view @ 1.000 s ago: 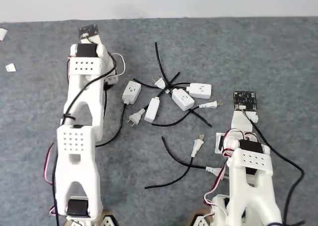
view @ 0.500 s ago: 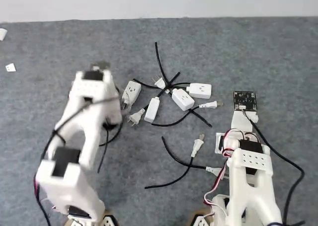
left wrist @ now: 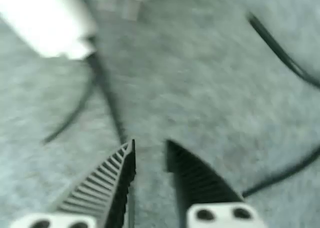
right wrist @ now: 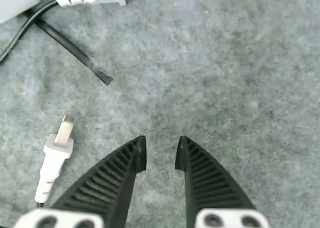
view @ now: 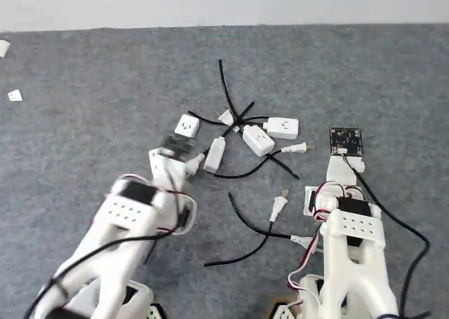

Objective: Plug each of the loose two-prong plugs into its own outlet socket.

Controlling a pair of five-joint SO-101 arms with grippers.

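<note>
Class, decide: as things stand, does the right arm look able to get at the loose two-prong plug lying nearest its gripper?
Probably yes. The right gripper is open and empty over bare carpet, and the plug lies close beside it on the carpet, with nothing between them.

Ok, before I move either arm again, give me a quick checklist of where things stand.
1. Left gripper empty: ok, jaws slightly apart, nothing between.
2. Right gripper empty: ok, jaws slightly apart.
3. Plug beside right gripper free to grab: ok, lying loose, prongs bare.
4. Left gripper lined up on a plug: not ok.
5. Cords untangled: not ok, several cross in the middle.
6. Socket slots facing up: not ok, one lies on its side.
</note>
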